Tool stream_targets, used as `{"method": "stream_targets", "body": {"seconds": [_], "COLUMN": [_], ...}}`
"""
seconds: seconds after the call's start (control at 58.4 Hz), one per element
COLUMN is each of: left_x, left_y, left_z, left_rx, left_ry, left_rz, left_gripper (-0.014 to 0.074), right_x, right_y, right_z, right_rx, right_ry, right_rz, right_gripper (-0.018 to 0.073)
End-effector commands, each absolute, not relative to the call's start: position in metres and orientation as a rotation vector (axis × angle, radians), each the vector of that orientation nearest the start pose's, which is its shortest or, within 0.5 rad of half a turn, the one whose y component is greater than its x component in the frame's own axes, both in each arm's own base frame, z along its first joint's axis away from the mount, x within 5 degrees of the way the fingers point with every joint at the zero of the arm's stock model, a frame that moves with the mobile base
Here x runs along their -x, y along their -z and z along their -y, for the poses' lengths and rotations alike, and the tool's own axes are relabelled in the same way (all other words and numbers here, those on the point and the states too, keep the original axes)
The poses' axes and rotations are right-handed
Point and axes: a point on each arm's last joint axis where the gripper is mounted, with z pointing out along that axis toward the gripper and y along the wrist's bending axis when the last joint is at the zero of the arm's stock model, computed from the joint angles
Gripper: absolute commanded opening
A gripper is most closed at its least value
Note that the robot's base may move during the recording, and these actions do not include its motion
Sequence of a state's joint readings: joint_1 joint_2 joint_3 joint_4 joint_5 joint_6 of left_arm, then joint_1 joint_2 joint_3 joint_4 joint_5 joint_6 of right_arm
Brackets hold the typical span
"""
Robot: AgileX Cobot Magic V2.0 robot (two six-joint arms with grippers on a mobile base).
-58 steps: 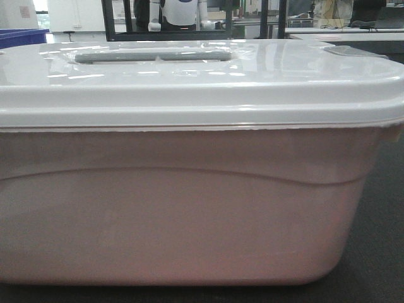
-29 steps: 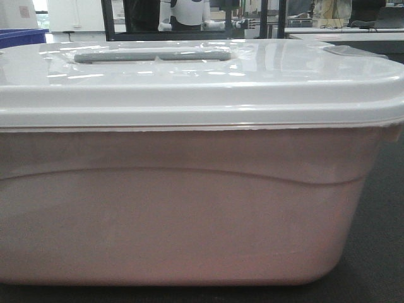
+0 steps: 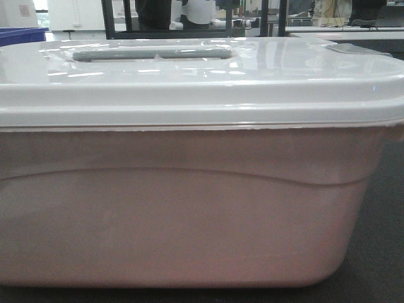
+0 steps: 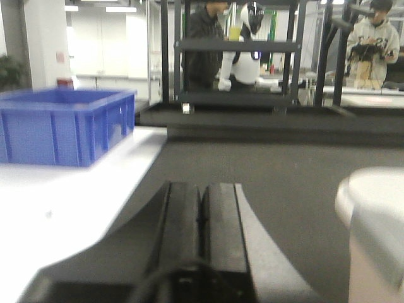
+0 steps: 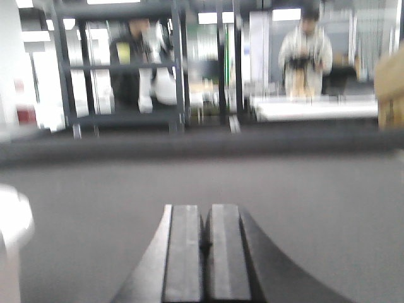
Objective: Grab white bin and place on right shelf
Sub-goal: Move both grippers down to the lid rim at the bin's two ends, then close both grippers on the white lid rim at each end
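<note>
The bin [image 3: 189, 208] fills nearly the whole front view. It stands upright on the dark bench [image 3: 382, 252], with its pinkish side facing the camera. Its white lid [image 3: 265, 82] is on and glossy with reflections, and the grey handle [image 3: 151, 54] lies in a recess just left of the middle of the lid. Behind the bin's far left corner a strip of a blue crate [image 3: 22, 35] shows.

In the left wrist view the left hand [image 4: 202, 214] has its two black fingers pressed together with nothing between them. It is low over the dark bench top. A rounded corner of the bin shows at the right edge, near the hand but apart from it. The blue crate sits to the far left on a white surface beside the dark one. Far behind stands a black rack [image 4: 233, 95], with a person in dark clothes [image 4: 203, 38] and a white robot figure [image 4: 243, 53] beyond it.

In the right wrist view, which is blurred, the right hand [image 5: 207, 252] is likewise closed, finger against finger, and holds nothing. A pale corner of the bin shows at the left edge, apart from the hand. Far off are the black rack and another person [image 5: 306, 53] in light clothes.
</note>
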State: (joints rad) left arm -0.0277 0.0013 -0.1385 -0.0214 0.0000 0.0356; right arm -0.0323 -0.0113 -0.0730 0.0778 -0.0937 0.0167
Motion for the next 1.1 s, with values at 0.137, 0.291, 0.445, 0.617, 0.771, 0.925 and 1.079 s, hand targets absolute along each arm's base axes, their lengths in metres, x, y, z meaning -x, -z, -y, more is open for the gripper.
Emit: {"method": "stream_targets", "body": {"seconds": [0.137,0.291,0.445,0.617,0.771,0.925,1.079], "left_x": [-0.04,-0.062,-0.091,-0.112,-0.125,-0.14,-0.156], "left_y": [-0.366,-0.402,-0.406,-0.394,-0.393,-0.398,-0.403], "left_z": [0.001,0.003,0.011,0.023,0.029,0.037,0.045], "left_rx": [-0.051,-0.04,-0.059,-0.029,-0.064,-0.189,-0.326], "left_ry": [-0.02,0.023,0.122,0.307,0.35,0.363,0.436], "left_rz": [-1.363,-1.52,-1.622,-1.832,-2.009,-2.162,-2.23], "left_gripper": [-0.0107,0.0042,0.0306,0.0443,0.0442,0.0442,0.0442], "right_x": [-0.025,-0.048,-0.086,-0.118,-0.131,-0.147,-0.166], "right_y": [-0.35,-0.379,-0.385,-0.38,-0.381,-0.389,-0.397], "right_z": [0.001,0.002,0.003,0.002,-0.006,-0.016,-0.026], "right_rx": [-0.071,-0.073,-0.08,-0.124,-0.198,-0.22,-0.156], "right_ry": [-0.05,-0.051,-0.05,-0.109,-0.281,-0.429,-0.551], "right_rz": [-1.125,-1.195,-1.325,-1.535,-1.742,-1.929,-2.1], "right_gripper": [0.009,0.023,0.0473,0.0645,0.0634,0.0634,0.0634]}}
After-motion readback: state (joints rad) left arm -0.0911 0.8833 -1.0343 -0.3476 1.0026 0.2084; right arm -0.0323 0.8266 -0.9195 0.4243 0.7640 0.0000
